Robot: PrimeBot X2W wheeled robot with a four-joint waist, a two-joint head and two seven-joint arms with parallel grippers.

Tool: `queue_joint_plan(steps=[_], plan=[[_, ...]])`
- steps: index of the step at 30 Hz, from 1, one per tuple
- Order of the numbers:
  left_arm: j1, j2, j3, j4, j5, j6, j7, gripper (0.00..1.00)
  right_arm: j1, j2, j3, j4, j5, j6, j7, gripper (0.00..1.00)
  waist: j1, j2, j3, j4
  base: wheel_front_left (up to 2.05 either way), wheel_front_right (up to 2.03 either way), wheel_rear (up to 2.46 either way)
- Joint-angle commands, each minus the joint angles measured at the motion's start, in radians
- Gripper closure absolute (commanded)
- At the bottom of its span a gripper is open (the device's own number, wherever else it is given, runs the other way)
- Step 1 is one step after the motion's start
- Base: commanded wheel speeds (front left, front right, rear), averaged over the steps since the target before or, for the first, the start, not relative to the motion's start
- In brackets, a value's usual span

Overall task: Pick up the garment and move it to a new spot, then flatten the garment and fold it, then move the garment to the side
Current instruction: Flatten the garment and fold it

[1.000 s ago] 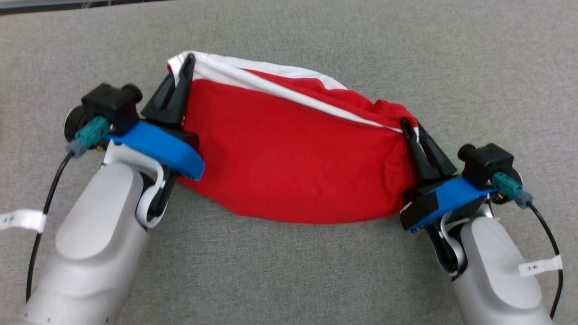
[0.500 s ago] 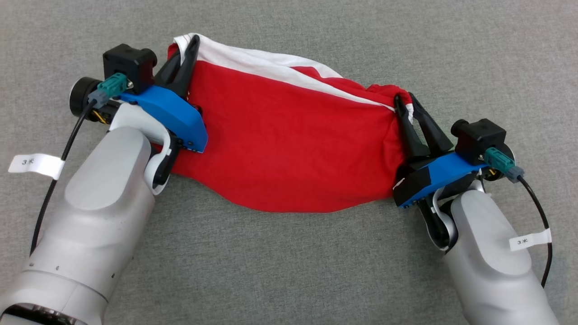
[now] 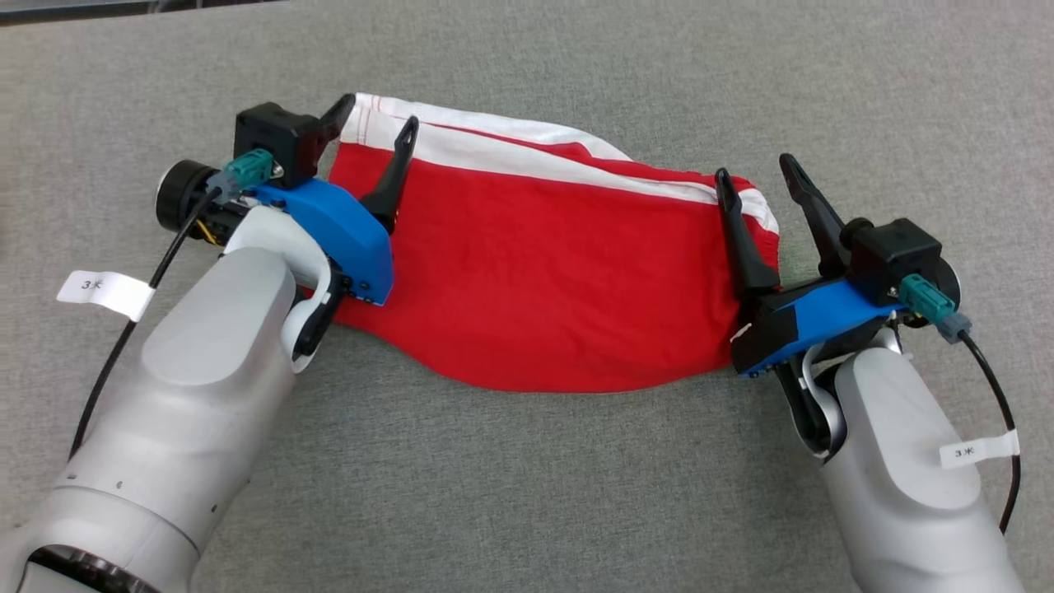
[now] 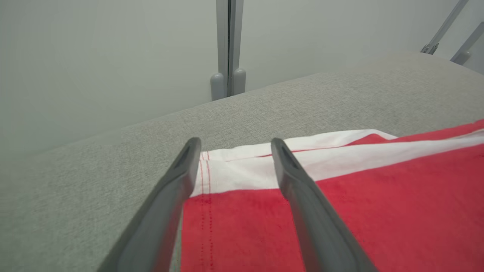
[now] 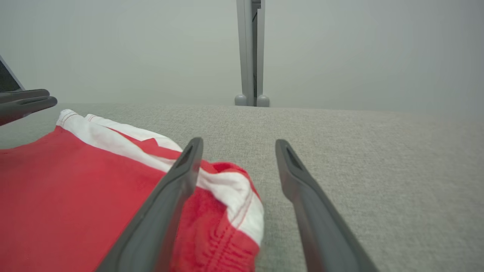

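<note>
Garment (image 3: 535,280) flat, left wrist view catches stitching (image 4: 202,170)

Red garment (image 3: 543,280), white-banded far edge, lying folded

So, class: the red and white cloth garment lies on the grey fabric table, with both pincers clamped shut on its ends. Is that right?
No. The left pincer and right pincer both stand open, fingers spread at the ends, as the head view shows. The red and white cloth garment does lie on the grey fabric table.
</note>
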State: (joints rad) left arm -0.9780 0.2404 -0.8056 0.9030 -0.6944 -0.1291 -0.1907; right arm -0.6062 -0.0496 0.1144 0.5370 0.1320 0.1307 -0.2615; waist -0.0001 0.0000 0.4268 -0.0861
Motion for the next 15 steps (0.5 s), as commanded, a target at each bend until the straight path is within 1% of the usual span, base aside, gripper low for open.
queue_joint_plan(steps=[1,8,15], plan=[[0.002,0.015,-0.013,-0.005,-0.008,-0.002,0.003,0.0,0.019,-0.002,-0.006,-0.011,-0.011,0.0,-0.004,0.0,0.0001,0.0,-0.008,0.004,0.0,0.0,0.0],[0.038,0.041,-0.036,0.004,-0.061,-0.002,0.014,0.0,0.067,-0.002,-0.048,-0.07,-0.048,0.0,0.01,0.0,0.0001,0.0,-0.046,0.022,0.0,0.0,0.0],[0.129,0.056,-0.04,0.004,-0.154,-0.002,0.109,0.0,0.153,-0.002,-0.108,-0.188,-0.096,0.0,0.067,0.0,0.0001,0.0,-0.084,0.033,0.0,0.0,0.0]])
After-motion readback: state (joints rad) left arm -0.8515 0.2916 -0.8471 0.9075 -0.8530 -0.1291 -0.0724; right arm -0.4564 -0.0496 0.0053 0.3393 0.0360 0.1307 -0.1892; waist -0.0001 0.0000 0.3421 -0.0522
